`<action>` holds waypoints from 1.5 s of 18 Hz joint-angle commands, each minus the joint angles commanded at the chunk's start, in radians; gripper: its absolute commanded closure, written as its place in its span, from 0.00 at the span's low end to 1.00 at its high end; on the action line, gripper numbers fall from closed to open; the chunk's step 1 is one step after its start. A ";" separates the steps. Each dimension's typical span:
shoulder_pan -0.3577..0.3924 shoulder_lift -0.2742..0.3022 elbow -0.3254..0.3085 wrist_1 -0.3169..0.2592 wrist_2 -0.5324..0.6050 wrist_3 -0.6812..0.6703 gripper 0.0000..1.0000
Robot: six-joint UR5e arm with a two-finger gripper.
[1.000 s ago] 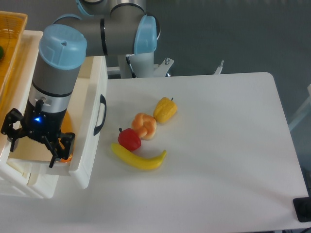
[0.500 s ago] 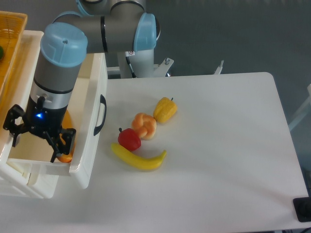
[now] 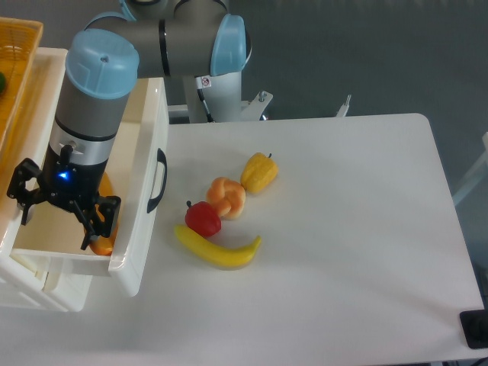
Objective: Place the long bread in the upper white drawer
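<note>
— Bread first: where does it sit?

— Only slivers of the long bread [image 3: 105, 242] show, an orange end low in the upper white drawer [image 3: 141, 191], near the front right corner, with more orange peeking past the wrist above it. The arm covers the rest.

— And the gripper [image 3: 62, 216]?

— It hangs above the drawer's inside, fingers spread wide, one out to the left and one to the right just over that orange end. Nothing sits between them, so my reading is that it grips nothing. Whether the right finger touches the loaf, I cannot tell.

— Why would the loaf lie along that side?

— Probably because the drawer is deep and long, and a long flat loaf fits best running lengthwise by the wall. That is a judgement; most of it is hidden.

— So the task looks done?

— Judging by the loaf lying inside and the spread fingers, yes, nearly. The drawer is pulled out, its black handle [image 3: 158, 181] facing the table [image 3: 358, 229].

— What remains on the table?

— A knotted bun [image 3: 226, 197] touching a red apple [image 3: 203, 219] and a yellow pepper [image 3: 260, 173], with a banana [image 3: 218, 249] just in front. All are well apart from the drawer, so they play no part here.
</note>
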 joint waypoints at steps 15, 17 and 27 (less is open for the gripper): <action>0.015 -0.021 0.046 0.003 -0.003 -0.003 0.00; 0.017 -0.031 0.048 0.005 -0.002 -0.002 0.00; 0.034 -0.032 0.040 0.002 0.000 0.000 0.00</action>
